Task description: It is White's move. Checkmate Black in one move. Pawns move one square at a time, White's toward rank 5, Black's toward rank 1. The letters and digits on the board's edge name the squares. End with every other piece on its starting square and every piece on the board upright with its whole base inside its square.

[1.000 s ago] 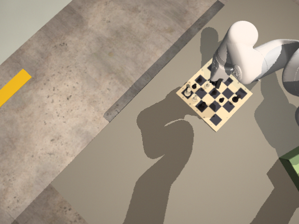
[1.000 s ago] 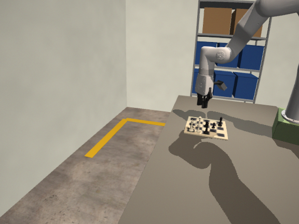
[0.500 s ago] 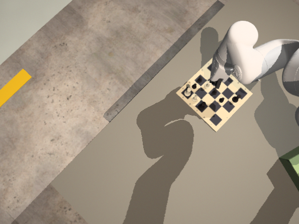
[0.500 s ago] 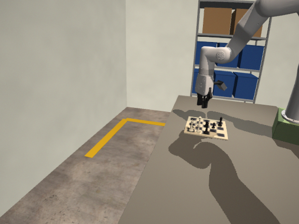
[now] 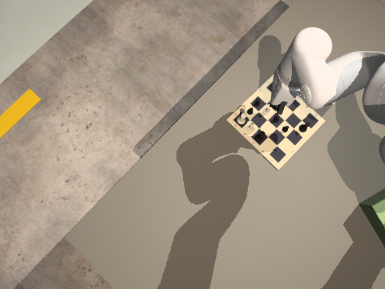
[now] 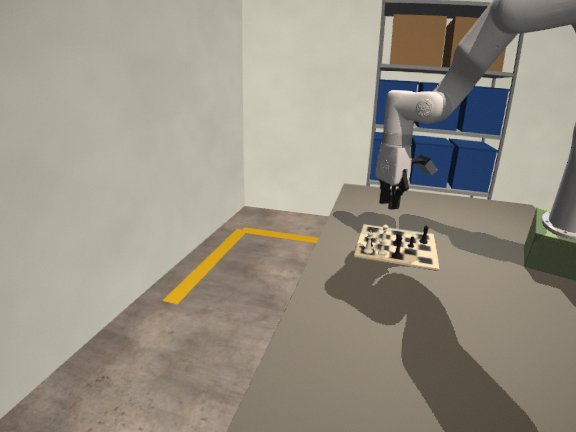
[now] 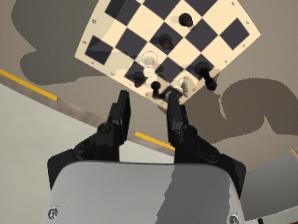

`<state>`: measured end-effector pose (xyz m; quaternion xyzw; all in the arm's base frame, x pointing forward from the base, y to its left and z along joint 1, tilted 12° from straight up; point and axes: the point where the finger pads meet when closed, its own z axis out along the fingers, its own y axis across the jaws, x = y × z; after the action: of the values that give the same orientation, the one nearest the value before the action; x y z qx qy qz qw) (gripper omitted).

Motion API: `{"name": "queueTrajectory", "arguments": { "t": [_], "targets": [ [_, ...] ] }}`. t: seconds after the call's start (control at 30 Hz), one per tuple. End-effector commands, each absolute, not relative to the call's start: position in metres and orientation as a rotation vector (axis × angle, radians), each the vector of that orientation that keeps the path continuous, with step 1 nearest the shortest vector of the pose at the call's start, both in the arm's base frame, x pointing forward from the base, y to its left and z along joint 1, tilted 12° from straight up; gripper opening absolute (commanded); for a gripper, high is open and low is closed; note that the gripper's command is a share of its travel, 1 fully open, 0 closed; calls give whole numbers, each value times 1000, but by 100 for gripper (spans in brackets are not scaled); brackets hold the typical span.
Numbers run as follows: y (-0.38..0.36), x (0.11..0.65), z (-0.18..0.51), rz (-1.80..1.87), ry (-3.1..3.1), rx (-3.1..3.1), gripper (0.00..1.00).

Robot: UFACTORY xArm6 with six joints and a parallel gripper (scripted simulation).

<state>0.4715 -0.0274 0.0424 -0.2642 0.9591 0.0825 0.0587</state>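
Grey table (image 6: 350,350) carries the board (image 6: 431,264); our gripper (image 6: 393,200) hangs above its far edge.

We see the fingers drawn partway in, a bare gap between them, holding nothing and well apart from every piece. On the board, white pieces (image 5: 242,116) crowd the corner nearest the yellow floor tape (image 6: 210,265); black pieces (image 5: 303,127) stand spread across the other squares, all upright.

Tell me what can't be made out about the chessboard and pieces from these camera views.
- Edge letters and digits on the chessboard: too small in every view.
- Far corner squares: top view, covered by the arm.
- Piece types, such as the white piece: too small, blurred.
- Nearest pieces: wrist view, partly behind the empty, partly closed end effector.
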Motion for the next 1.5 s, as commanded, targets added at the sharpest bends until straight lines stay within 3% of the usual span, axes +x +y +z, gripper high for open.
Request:
{"name": "queueTrajectory", "arguments": {
  "t": [0.0,1.47],
  "targets": [
    [-27,473,42,247,2902,-800,42],
    [-19,476,-5,248,2901,-800,42]
  ]
}}
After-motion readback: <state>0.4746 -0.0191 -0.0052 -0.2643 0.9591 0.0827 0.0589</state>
